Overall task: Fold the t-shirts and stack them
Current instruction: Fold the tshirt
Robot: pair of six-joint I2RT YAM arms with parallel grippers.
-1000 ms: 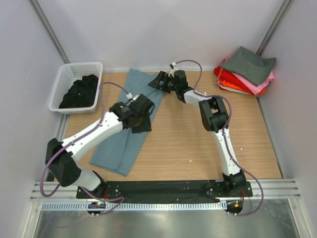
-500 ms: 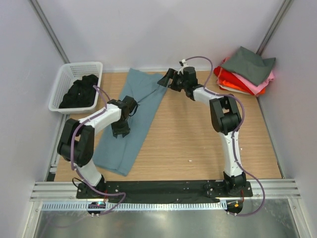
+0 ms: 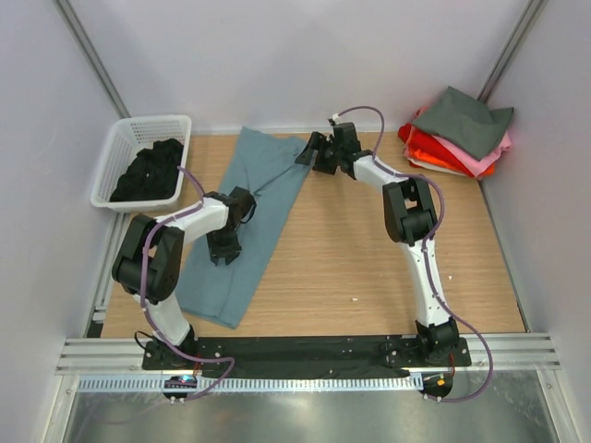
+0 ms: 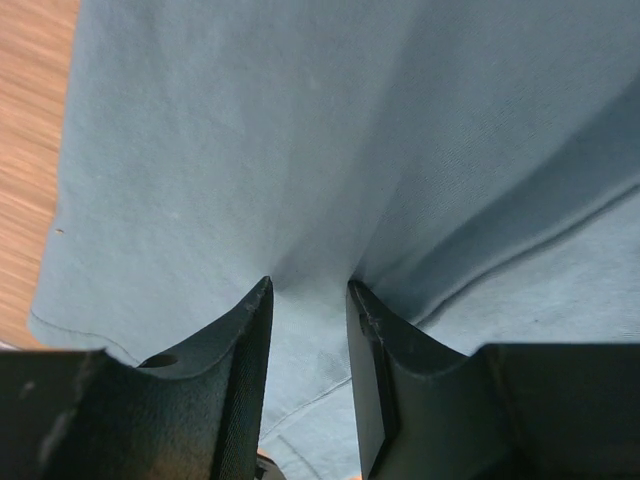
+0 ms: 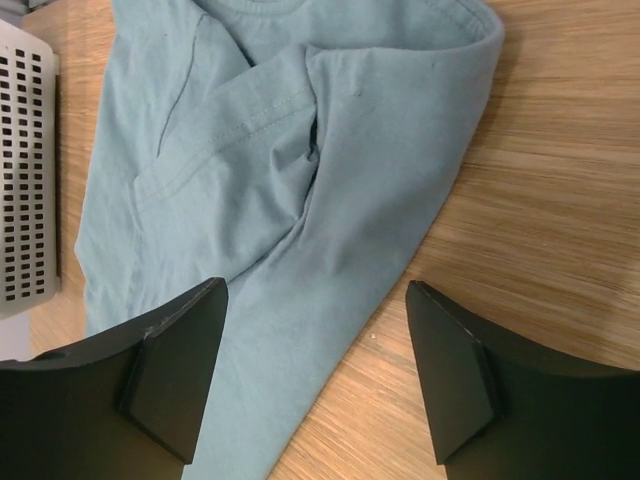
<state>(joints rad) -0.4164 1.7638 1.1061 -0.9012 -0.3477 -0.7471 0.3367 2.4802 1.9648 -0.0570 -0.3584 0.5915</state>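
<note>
The blue-grey t-shirt (image 3: pixel 263 175) is lying on the table (image 3: pixel 369 249) as a long narrow strip just right of the white basket (image 3: pixel 152 120). Its far end is sitting level with the basket and its other end is trailing toward me, past the basket's near wall, so the long axis is running far to near and slanting left as it nears me. The collar seems to be pointing to the far end, with a sleeve tucked over the body. I am judging this to be the folding step, with the lengthwise fold done. My left claw (image 4: pixel 308 285) is closing on a ridge of cloth partway along the strip. My right claw (image 5: pixel 315 290) is hovering spread wide over the far right edge, gripping nothing. Next I am needing both claws holding cloth, then lifting together to fold it crosswise. The folded shirts (image 3: pixel 457 138) are waiting well right of the basket.
</note>
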